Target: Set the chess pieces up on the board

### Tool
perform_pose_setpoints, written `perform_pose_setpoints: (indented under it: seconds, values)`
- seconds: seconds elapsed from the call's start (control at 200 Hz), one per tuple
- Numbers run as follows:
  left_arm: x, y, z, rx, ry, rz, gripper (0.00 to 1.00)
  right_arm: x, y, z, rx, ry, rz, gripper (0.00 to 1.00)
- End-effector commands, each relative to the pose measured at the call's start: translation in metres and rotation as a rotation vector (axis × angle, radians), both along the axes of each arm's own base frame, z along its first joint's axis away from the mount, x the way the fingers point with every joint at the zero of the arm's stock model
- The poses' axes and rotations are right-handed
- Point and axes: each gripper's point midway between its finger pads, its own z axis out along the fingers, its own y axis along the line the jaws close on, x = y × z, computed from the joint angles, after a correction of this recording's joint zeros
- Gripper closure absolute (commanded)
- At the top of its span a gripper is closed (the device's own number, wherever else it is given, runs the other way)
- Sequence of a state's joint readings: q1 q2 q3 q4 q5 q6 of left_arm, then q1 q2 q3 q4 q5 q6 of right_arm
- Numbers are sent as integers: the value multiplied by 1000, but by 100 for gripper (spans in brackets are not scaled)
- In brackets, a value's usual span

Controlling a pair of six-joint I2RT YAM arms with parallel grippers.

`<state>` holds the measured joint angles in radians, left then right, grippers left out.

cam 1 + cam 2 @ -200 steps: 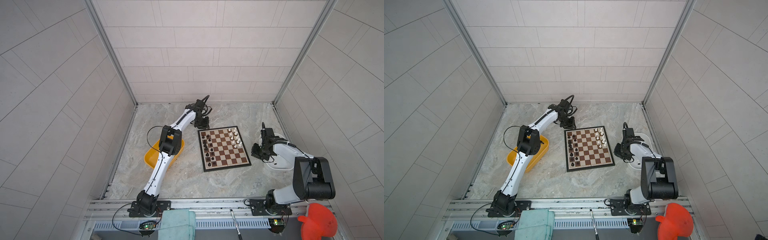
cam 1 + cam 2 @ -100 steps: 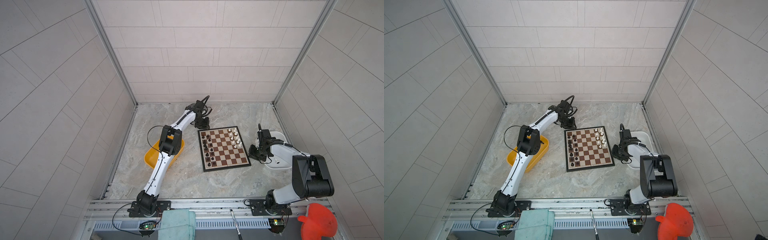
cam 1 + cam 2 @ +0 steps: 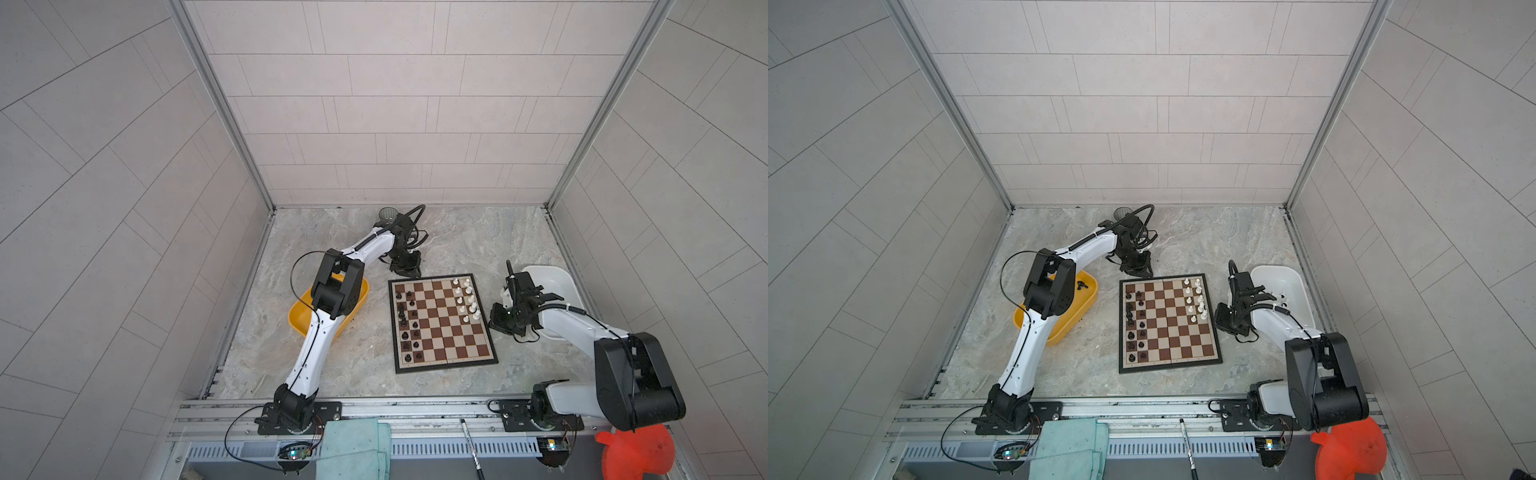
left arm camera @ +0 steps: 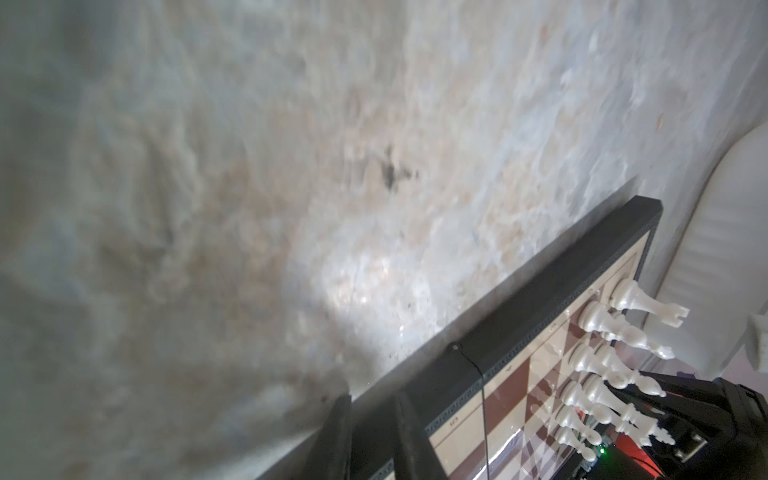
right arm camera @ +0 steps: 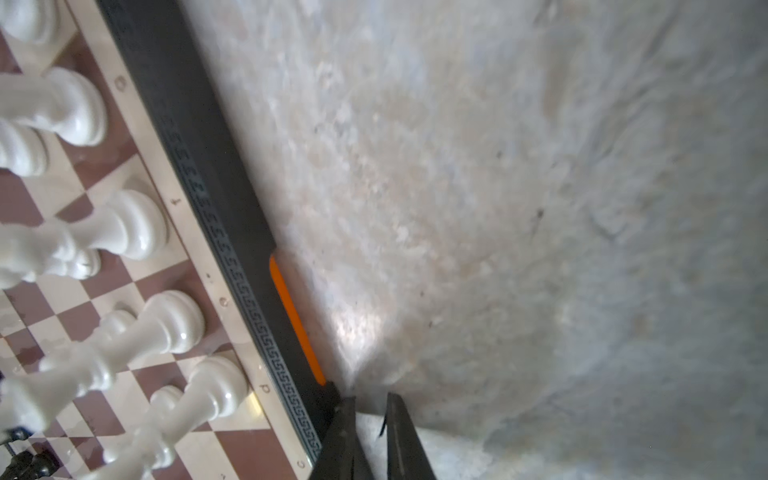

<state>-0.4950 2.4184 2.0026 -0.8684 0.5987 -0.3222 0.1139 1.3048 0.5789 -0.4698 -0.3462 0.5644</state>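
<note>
Chessboard (image 3: 445,365), flat and square with brown and cream squares and a black border, lies on a grey marbled tabletop (image 3: 457,245) in both top views. Small black plastic chessmen (image 3: 409,324) stand in two files along the chessboard's left side, from its far edge to its near edge. Small white plastic chessmen (image 3: 467,301) stand in two files along its right side, on the far half only.

A shallow yellow plastic tray (image 3: 300,322) sits to the left of the chessboard, partly under the left arm. In a top view black pieces lie inside it. A shallow white plastic tray (image 3: 552,278) sits to the right of the chessboard.

The left gripper (image 3: 409,270) hangs low just beyond the chessboard's far edge, near its far left corner. Its wrist view shows two dark fingers (image 4: 338,432) a little apart at the border's outer edge, with nothing between them.

The right gripper (image 3: 496,322) is down just beside the chessboard's right edge, about level with the nearest white chessmen. Its wrist view shows its fingers (image 5: 399,432) with a narrow gap and nothing gripped. The tips are close to an orange strip (image 5: 297,320) on the border's outer side.
</note>
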Motion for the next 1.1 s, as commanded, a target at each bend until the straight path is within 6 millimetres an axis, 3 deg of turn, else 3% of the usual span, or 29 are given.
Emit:
perform_pose_setpoints:
  seconds: [0.0,0.085,0.17,0.25,0.33,0.415,0.47,0.555,0.671,0.721,0.771,0.806,0.901,1.096]
  values:
    - [-15,0,13,7,35,8,76,-14,4,2,17,49,-9,84]
    - [-2,-1,51,-3,-37,35,75,-11,-4,15,-21,29,-18,83]
    - [11,10,103,23,-161,86,71,7,-14,50,-75,-69,-37,81]
    - [13,37,150,76,-274,152,61,20,-20,87,-122,-169,-32,78]
    - [7,87,183,214,-406,233,52,32,-18,123,-145,-282,10,64]
    - [-5,148,203,357,-528,376,27,46,-7,152,-157,-402,66,43]
    - [-12,176,212,376,-597,474,1,55,2,166,-130,-465,80,36]
    - [-27,208,210,304,-556,601,0,69,17,186,-47,-544,87,29]
    - [-44,228,202,213,-468,659,0,88,39,216,17,-645,117,21]
    - [-54,236,192,220,-416,666,5,95,52,226,43,-664,143,17]
    - [-64,240,177,223,-346,675,12,101,63,232,60,-675,171,6]
    - [-70,241,164,210,-289,684,17,104,72,233,70,-673,194,1]
    - [-73,234,136,139,-157,691,34,112,91,230,92,-665,243,1]
    - [-55,232,80,115,9,803,55,120,115,209,167,-602,280,12]
